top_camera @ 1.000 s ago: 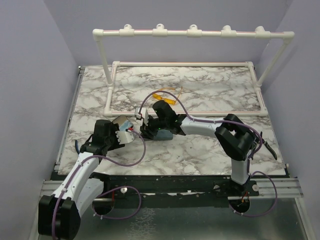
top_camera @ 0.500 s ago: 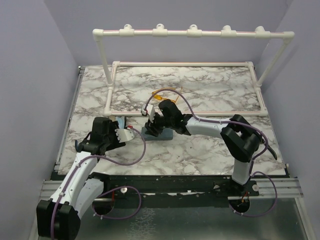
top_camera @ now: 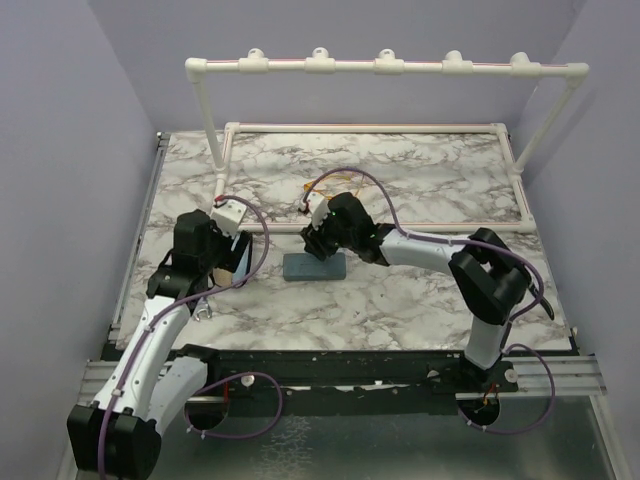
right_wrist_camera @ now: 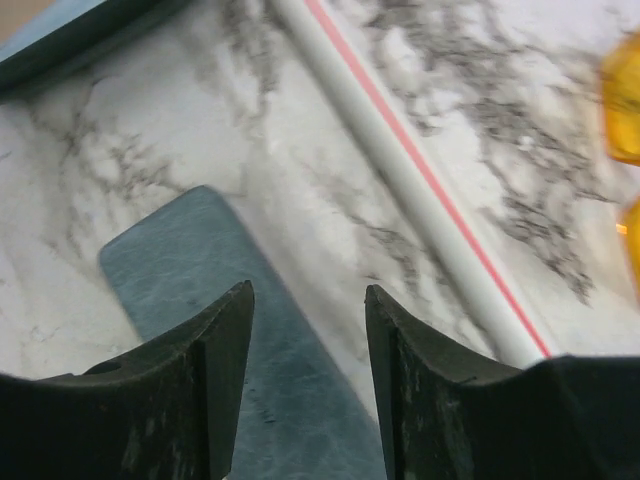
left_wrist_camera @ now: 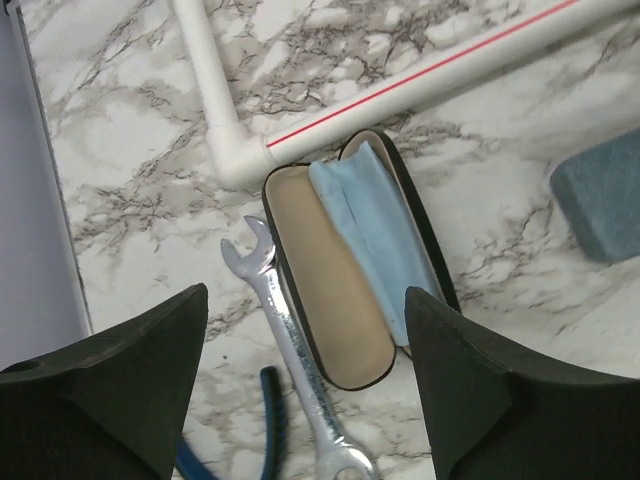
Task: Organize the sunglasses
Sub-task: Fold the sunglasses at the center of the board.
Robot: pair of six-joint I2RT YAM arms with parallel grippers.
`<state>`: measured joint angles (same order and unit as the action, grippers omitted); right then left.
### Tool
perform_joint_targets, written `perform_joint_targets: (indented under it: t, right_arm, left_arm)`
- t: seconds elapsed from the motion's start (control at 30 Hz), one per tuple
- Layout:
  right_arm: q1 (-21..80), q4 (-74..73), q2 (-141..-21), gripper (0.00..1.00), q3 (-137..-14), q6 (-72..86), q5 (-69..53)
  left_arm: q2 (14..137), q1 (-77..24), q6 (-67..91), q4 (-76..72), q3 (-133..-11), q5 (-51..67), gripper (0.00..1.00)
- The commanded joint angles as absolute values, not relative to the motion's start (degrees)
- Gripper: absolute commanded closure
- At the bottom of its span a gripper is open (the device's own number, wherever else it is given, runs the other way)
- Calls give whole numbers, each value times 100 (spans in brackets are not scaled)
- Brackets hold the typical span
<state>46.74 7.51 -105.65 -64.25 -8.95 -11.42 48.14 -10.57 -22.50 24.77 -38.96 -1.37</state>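
In the top view, the left gripper [top_camera: 228, 252] is seen above an open case [top_camera: 238, 264], and the right gripper [top_camera: 314, 241] just behind a grey-blue case [top_camera: 314, 266].

In the left wrist view, the fingers [left_wrist_camera: 120, 375] are spread wide with nothing between them. Below lie the open case, which holds a blue cloth [left_wrist_camera: 375, 235], and beside it a wrench [left_wrist_camera: 292, 350].

In the right wrist view, the jaws are apart and empty over the grey-blue case. The yellow-orange sunglasses [right_wrist_camera: 624, 100] are seen at the right edge, beyond a white pipe [right_wrist_camera: 400, 160].
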Motion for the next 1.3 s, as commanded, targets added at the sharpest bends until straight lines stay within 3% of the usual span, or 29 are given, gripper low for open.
perform_joint_targets:
  t: [0.0,0.27,0.37,0.53,0.9,1.1,1.27]
  right_arm:
    - [4082,470,-10148,47,-6886,-49,-277]
    - [3026,-551,-10663,41,-7949,787,688]
    - [2844,-612,-11002,43,-8369,311,114]
    - [2849,-961,-11327,44,-8691,-1961,-2268]
    - [2848,-2668,-12965,40,-10499,-3483,-2148]
    - [2848,-2609,-13060,54,-10391,-3548,-2246]
    - [2848,-2530,-13076,80,-10317,-3558,-2216]
  left_arm:
    - [4500,-1005,-491,1830,-3839,-277,19]
    - [4073,-915,892,140,-2820,442,14]
    - [3976,-902,1173,-248,-2458,585,14]
    - [3741,-836,1159,-531,-2145,787,14]
    - [3265,-820,1269,-931,-1714,962,13]
    - [3103,-819,1283,-1087,-1603,973,13]
    - [3106,-821,1313,-1128,-1586,1000,13]
